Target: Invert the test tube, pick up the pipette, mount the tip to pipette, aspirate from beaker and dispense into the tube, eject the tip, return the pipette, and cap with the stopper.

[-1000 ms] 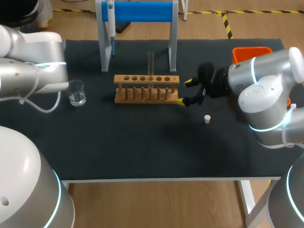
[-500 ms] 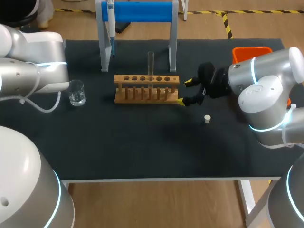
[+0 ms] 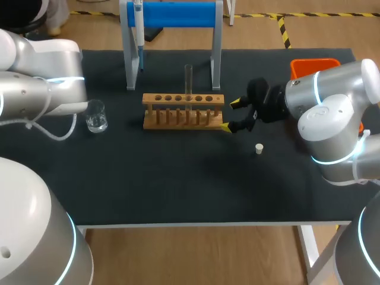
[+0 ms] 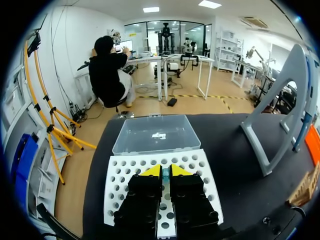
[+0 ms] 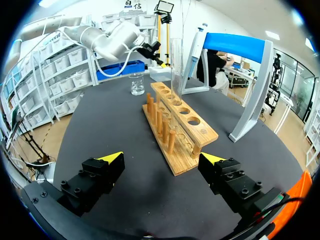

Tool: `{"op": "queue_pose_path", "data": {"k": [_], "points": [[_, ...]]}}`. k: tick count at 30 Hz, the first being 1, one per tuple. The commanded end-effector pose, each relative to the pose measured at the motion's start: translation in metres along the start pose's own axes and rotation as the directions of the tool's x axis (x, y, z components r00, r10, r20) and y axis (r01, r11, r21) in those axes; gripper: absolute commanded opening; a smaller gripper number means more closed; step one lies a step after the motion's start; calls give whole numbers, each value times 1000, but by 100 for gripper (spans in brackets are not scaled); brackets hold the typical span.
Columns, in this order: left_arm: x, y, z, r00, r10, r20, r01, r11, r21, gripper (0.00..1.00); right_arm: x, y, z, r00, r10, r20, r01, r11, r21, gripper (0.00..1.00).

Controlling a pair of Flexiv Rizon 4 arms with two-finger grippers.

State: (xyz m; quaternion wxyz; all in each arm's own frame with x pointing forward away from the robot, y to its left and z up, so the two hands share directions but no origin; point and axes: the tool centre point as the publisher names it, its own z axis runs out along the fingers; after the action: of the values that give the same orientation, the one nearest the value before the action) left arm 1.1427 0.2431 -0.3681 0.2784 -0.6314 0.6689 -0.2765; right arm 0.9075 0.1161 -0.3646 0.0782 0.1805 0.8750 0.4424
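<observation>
My right gripper (image 3: 230, 114), jaws wide apart, faces the rack (image 3: 183, 110) at centre frame. The test tube (image 3: 189, 80) stands upright in it, which I judge ready for filling. My left gripper (image 4: 165, 171), jaws nearly together, hovers over the tip box (image 4: 120, 175).

free: bare mat (image 3: 178, 178) before rack (image 3: 183, 110) | blocked: stand (image 3: 217, 53) legs close behind rack | stopper (image 3: 259, 148) lies apart, right

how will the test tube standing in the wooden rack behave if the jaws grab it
The test tube looks clear and smooth, so it is probably fragile and slippery under a squeeze. It stands tall and narrow above the wooden rack, so a sideways push would likely tilt it.
</observation>
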Motion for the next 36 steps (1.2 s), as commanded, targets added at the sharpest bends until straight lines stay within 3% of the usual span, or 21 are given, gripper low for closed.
{"op": "queue_pose_path", "data": {"k": [1,17,29,36], "points": [[0,-2,1,1000,-2,2,2,1000,5,0,0,0,-1,1000,0,-1,0,1000,0,100],[-2,-22,-24,999,20,31,-22,998,54,0,0,0,-1,1000,0,-1,0,1000,0,100],[-1,-50,-46,997,31,66,-39,992,118,0,0,0,-1,1000,0,-1,0,1000,0,100],[5,-66,-76,997,37,70,-49,983,176,0,0,0,-1,1000,0,-1,0,1000,0,100]]}}
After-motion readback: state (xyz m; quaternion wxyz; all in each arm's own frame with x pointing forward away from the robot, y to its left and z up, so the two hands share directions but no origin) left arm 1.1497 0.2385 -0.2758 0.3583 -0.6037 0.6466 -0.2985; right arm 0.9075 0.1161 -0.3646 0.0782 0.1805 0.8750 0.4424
